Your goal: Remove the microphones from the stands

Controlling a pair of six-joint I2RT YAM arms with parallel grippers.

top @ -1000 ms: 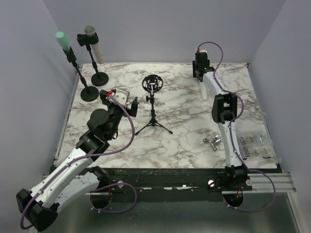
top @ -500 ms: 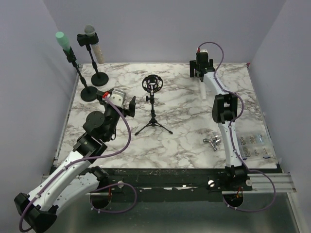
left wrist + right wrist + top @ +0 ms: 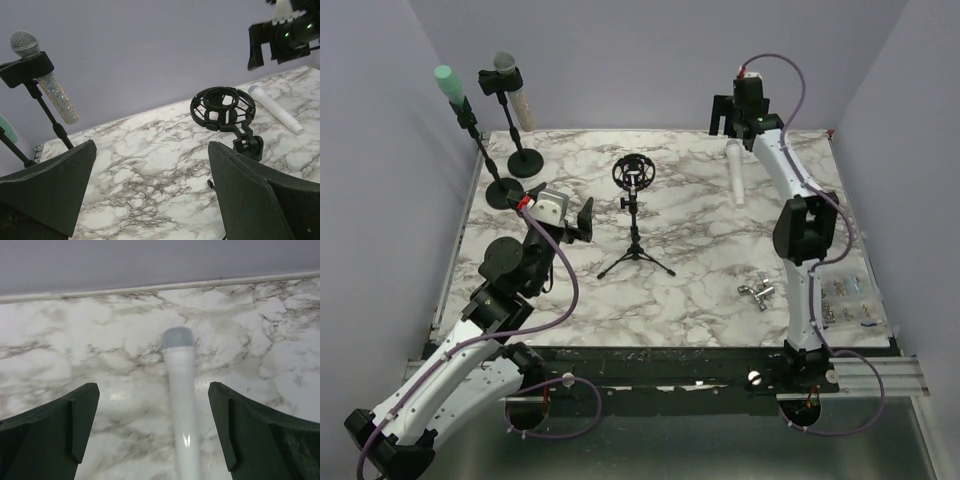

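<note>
2 arms share a marble table (image 3: 700,285). The right arm (image 3: 798,230) stretches to the far edge. Its right gripper (image 3: 741,118) hangs above the slab, jaws spread wide and empty. The left gripper (image 3: 565,220), left of centre, is likewise spread and empty.

3 stands show. A tripod stand (image 3: 634,225) sits at centre, and its shock mount (image 3: 632,172) holds nothing. 2 round-base stands (image 3: 525,162) are at far left, 1 clipping a glitter microphone (image 3: 512,85), 1 a green-capped microphone (image 3: 448,85).

1 white microphone (image 3: 734,172) lies flat on the marble beneath and between the right jaws, long axis near-to-far, grille toward the far wall. It looks already free of the mount, and the right arm is much nearer.
</note>
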